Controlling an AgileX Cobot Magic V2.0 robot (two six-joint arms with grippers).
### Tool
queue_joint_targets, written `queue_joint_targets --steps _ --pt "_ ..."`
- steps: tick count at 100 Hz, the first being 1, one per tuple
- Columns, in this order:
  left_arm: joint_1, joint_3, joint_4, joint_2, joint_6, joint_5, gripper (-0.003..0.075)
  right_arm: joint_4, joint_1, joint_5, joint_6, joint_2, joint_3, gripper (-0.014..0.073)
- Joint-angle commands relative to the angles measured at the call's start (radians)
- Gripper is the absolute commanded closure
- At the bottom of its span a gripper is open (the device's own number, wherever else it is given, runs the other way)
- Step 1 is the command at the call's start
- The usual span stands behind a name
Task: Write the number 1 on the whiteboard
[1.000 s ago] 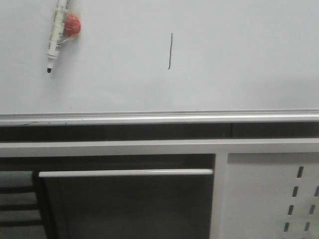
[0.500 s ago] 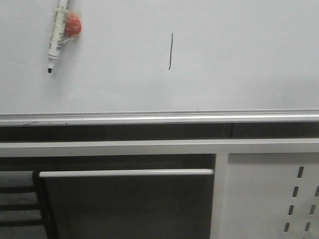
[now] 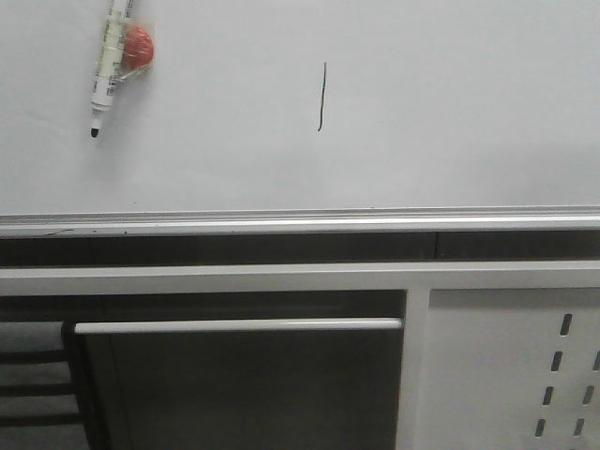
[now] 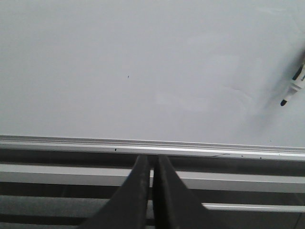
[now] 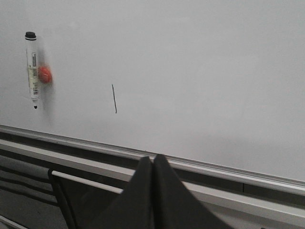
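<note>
The number 1 (image 3: 322,97) is a thin black vertical stroke on the whiteboard (image 3: 422,112), slightly hooked at its lower end. It also shows in the right wrist view (image 5: 114,98). A white marker pen (image 3: 107,66) with an orange-red lump (image 3: 138,47) on its side lies on the board to the left of the stroke, black tip down. The pen shows in the right wrist view (image 5: 32,69) and its tip in the left wrist view (image 4: 293,90). My left gripper (image 4: 152,160) is shut and empty, below the board's rail. My right gripper (image 5: 153,160) is shut and empty, below the board's rail.
A silver metal edge rail (image 3: 300,221) runs along the board's lower edge. Below it are a white frame bar (image 3: 234,278), a thin white rod (image 3: 234,325) and a white metal panel with slanted slots (image 3: 525,375) at the lower right.
The whole front view is almost unchanged; the pen sits in almost the same place in the picture. The stroke on the board is the same.
</note>
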Motion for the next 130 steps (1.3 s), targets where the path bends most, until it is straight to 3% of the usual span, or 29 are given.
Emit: queue_joint_targets --steps 1,20,28,32,49,58,69,97,101,130 --pt "0.0 0.041 -0.013 -0.023 -0.013 -0.066 0.0741 0.032 -0.005 -0.038 -0.009 0.011 -0.025 0.0659" --pt "0.0 0.041 -0.013 -0.023 -0.013 -0.066 0.0741 0.032 -0.005 -0.054 -0.009 0.011 -0.025 0.0659" --pt "0.0 0.041 -0.013 -0.023 -0.013 -0.066 0.0741 0.003 -0.005 -0.141 0.007 0.011 -0.025 0.0659" --pt "0.0 0.041 -0.013 -0.023 -0.013 -0.066 0.0741 -0.061 -0.007 -0.188 0.08 0.011 -0.025 0.0659" --pt "0.0 0.041 -0.013 -0.023 -0.013 -0.066 0.0741 -0.858 -0.007 -0.289 0.768 0.014 -0.024 0.0659" --pt "0.0 0.041 -0.013 -0.023 -0.013 -0.066 0.0741 -1.038 -0.007 -0.323 0.924 0.014 0.001 0.0659" --pt "0.0 0.041 -0.013 -0.023 -0.013 -0.066 0.0741 -1.057 -0.005 -0.408 0.938 0.005 0.071 0.0659" --pt "0.0 0.041 -0.013 -0.023 -0.013 -0.066 0.0741 -1.082 -0.003 -0.459 0.96 -0.105 0.242 0.0659" --pt "0.0 0.041 -0.013 -0.023 -0.013 -0.066 0.0741 -1.104 -0.003 -0.405 0.986 -0.105 0.238 0.0659" --pt "0.0 0.041 -0.013 -0.021 -0.013 -0.066 0.0741 -1.138 -0.001 -0.426 1.004 -0.105 0.238 0.0659"
